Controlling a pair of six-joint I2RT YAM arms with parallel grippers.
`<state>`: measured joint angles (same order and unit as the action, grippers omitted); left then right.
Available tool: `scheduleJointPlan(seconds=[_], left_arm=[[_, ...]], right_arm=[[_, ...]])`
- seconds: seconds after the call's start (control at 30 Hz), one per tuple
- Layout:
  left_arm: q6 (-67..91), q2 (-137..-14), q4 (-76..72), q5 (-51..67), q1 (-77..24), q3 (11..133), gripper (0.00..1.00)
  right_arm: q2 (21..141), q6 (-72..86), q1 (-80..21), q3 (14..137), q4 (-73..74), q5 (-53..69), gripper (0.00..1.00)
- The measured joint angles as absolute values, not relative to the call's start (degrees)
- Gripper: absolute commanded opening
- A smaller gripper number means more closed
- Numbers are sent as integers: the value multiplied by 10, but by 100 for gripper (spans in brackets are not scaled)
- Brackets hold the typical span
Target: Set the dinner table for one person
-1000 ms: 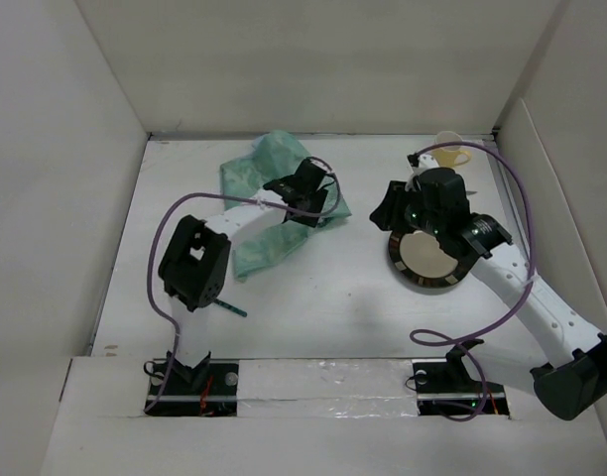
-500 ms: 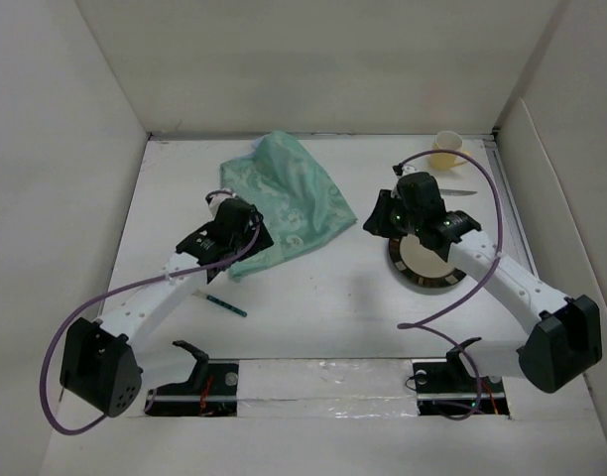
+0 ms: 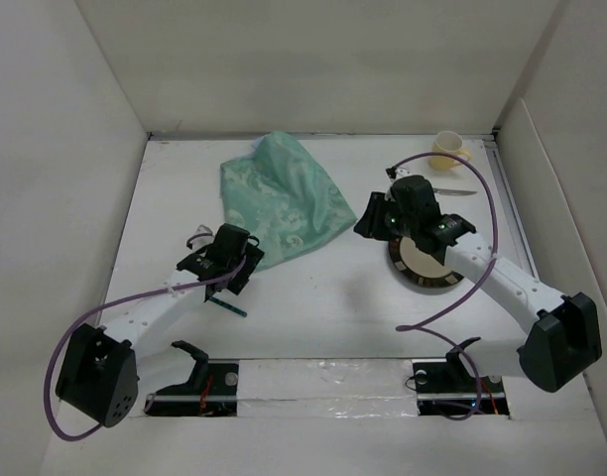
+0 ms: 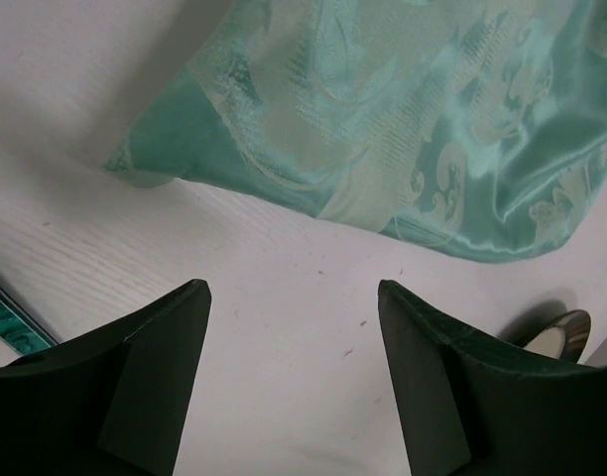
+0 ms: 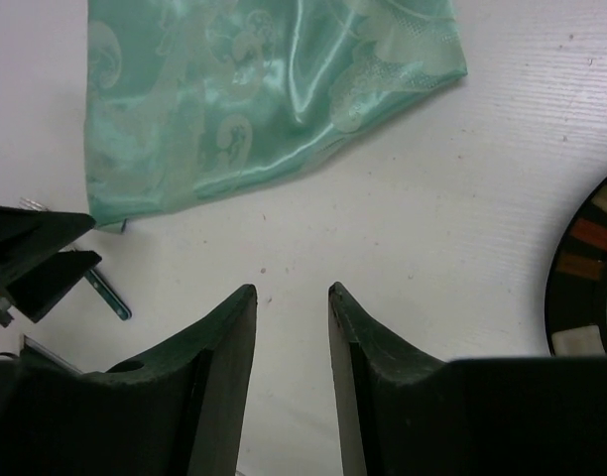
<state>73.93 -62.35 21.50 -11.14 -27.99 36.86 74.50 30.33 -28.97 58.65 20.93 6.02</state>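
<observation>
Mint-green patterned satin cloth (image 3: 284,193) lies rumpled on the far-left part of the matte white tabletop (image 3: 323,307), its near edge slanting from 8 to 2 o'clock in the overhead view; my left claw (image 4: 291,297) hovers with fingers spread wide and empty, the cloth's near corner at its 11 o'clock, close but apart; my right claw (image 5: 292,293) is parted only narrowly, gripping nothing, with the cloth's other corner at its 12 o'clock; I judge each arm has one corner near, which suits a two-handed spread. A green-handled utensil (image 3: 229,306) lies just at 6 o'clock of the left claw; a round plate with a dark patterned rim (image 3: 429,270) sits under the right arm; a pale yellow cup (image 3: 447,149) and a silver knife (image 3: 452,191) wait at 1 o'clock, well clear.
</observation>
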Motion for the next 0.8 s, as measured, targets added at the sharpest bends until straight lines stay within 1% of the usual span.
scheduleJointPlan(seconds=[0.3, 0.4, 0.47, 0.5, 0.57, 0.6, 0.63, 0.7, 0.73, 0.8], left_arm=[[813, -720, 194, -137, -280, 361, 64], [824, -746, 192, -155, -278, 361, 60], [830, -764, 188, -162, -271, 373, 54], [830, -776, 184, -166, -266, 380, 52], [831, -800, 183, -173, -257, 398, 42], [830, -810, 181, -178, -254, 405, 38], [829, -819, 181, -184, -252, 410, 25], [823, -829, 181, -194, -251, 414, 16], [820, -830, 182, -199, -250, 414, 7], [811, -830, 183, -209, -249, 414, 0]], right_arm=[[727, 305, -289, 584, 210, 50, 42], [723, 305, -289, 584, 210, 50, 43], [722, 304, -286, 584, 210, 49, 43], [722, 305, -284, 583, 208, 49, 47], [723, 308, -271, 578, 203, 50, 50], [724, 312, -260, 574, 198, 55, 55], [729, 319, -247, 571, 193, 59, 57], [751, 333, -215, 564, 176, 68, 62], [766, 340, -204, 562, 169, 76, 62], [809, 357, -184, 561, 150, 87, 63]])
